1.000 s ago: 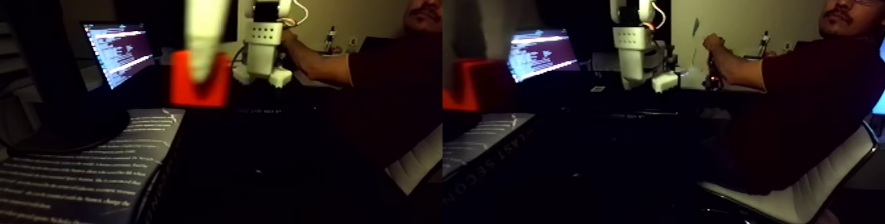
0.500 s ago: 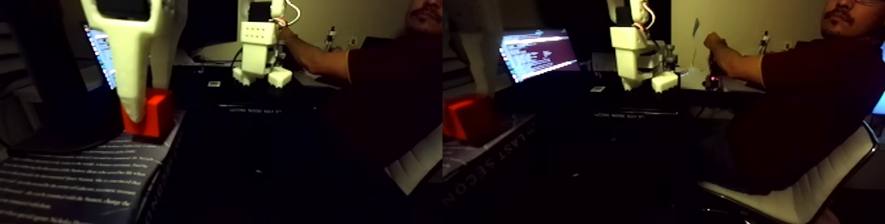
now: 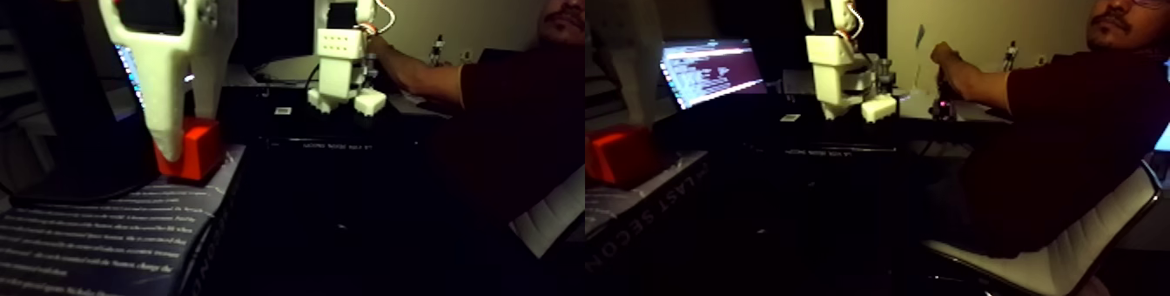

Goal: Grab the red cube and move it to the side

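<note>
Red cube (image 3: pixel 193 150) sits on the printed book cover (image 3: pixel 113 230) at far left, white gripper (image 3: pixel 183 134) straddling it, fingers pinching its sides. Further right, a lit laptop screen (image 3: pixel 707 71), then a seated person's hand (image 3: pixel 942 58) at the desk.

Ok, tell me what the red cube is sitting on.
The red cube rests on the far corner of a dark book with white lettering. The white gripper straddles it from above, hiding part of its front left face; the underside contact is unseen.

The white fingers (image 3: pixel 167 108) hide part of the red cube (image 3: pixel 196 150); whether they grip is unclear.
</note>
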Controlling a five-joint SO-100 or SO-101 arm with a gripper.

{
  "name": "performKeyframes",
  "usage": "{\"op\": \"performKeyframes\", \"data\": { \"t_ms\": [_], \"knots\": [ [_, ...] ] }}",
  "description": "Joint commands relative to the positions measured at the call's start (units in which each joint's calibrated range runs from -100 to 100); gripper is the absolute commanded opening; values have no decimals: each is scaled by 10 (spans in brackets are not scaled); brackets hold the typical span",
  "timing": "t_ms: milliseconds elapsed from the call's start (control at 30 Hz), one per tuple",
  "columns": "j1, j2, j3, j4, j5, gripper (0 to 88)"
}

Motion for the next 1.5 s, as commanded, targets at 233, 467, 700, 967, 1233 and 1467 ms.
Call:
{"op": "performKeyframes", "data": {
  "t_ms": [233, 467, 700, 967, 1233, 1467],
  "knots": [
    [8, 24, 8, -34, 2, 6],
    [8, 26, 17, -23, 2, 168],
    [19, 2, 48, -19, 23, 507],
    [-1, -75, 40, 46, 27, 505],
    [-53, -234, 0, 198, 61, 501],
    [-123, -339, 131, 210, 82, 252]
  ]
}}
